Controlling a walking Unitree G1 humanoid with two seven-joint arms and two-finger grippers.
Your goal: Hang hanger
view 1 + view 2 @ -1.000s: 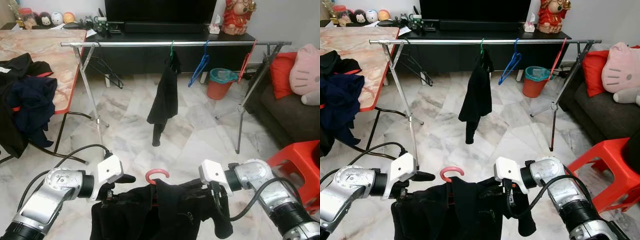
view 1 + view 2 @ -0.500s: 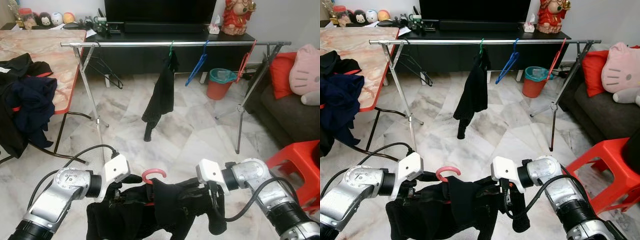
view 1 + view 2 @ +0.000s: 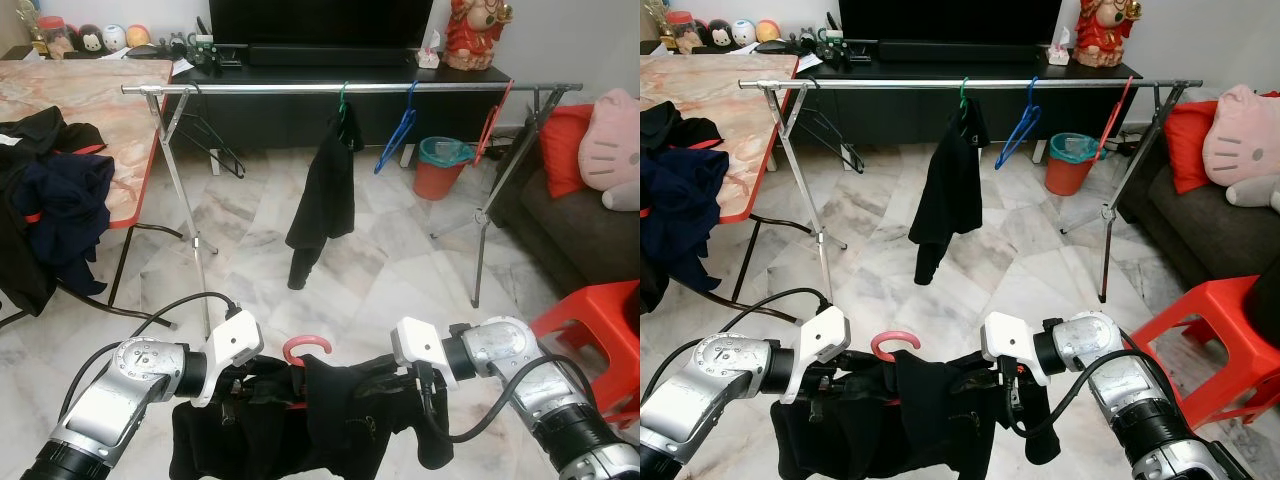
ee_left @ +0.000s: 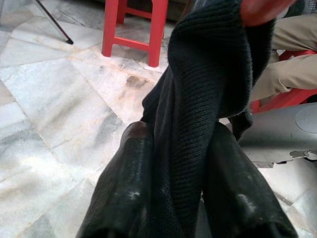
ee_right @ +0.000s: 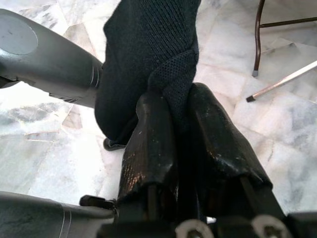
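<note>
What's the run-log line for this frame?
left end effector: shut on black garment | right end effector: shut on black garment | red hanger: in garment, not on rail

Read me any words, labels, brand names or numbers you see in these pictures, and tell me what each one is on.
No text can be read.
Left arm's round joint cap: faint embossed marks, too small to read.
Jar and small items on the TV cabinet: any labels are too small and blurred.
Black garment on the red hanger: no tag or print visible.
</note>
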